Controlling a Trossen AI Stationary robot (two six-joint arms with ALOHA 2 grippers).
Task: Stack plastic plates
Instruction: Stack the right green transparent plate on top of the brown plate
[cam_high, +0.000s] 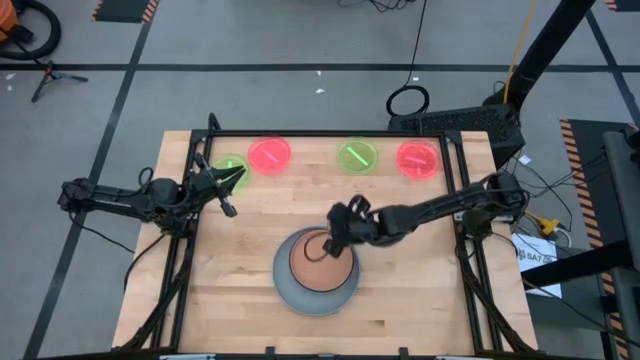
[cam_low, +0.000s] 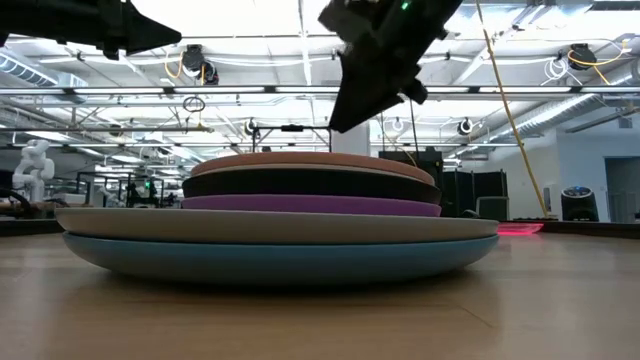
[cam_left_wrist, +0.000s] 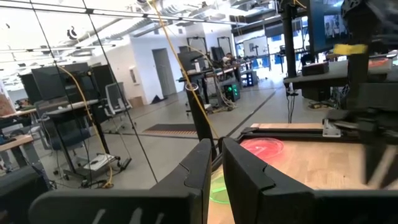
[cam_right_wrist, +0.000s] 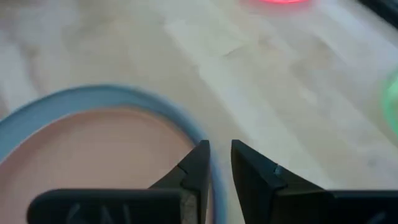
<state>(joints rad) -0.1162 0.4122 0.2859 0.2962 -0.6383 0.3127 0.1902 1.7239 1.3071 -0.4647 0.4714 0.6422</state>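
Note:
A stack of plates (cam_high: 316, 272) sits near the table's middle. In the low view it reads, from the bottom up: blue (cam_low: 270, 262), grey (cam_low: 270, 226), purple (cam_low: 310, 204), black (cam_low: 310, 184), tan-orange (cam_low: 310, 160). My right gripper (cam_high: 335, 243) (cam_low: 340, 122) (cam_right_wrist: 220, 155) is moving fast, well above the stack's far rim, slanting down, its fingers a narrow gap apart and empty. My left gripper (cam_high: 238, 178) (cam_left_wrist: 216, 163) is raised over a small green plate (cam_high: 230, 168) (cam_left_wrist: 217, 190) that lies flat on the table. Its fingers are shut and empty.
Three more small plates lie flat in a row along the far edge: red-pink (cam_high: 269, 155), green (cam_high: 357, 157) and red-pink (cam_high: 417, 159). A dark metal frame (cam_high: 330, 133) borders the table. Bare wood lies between the stack and the far row.

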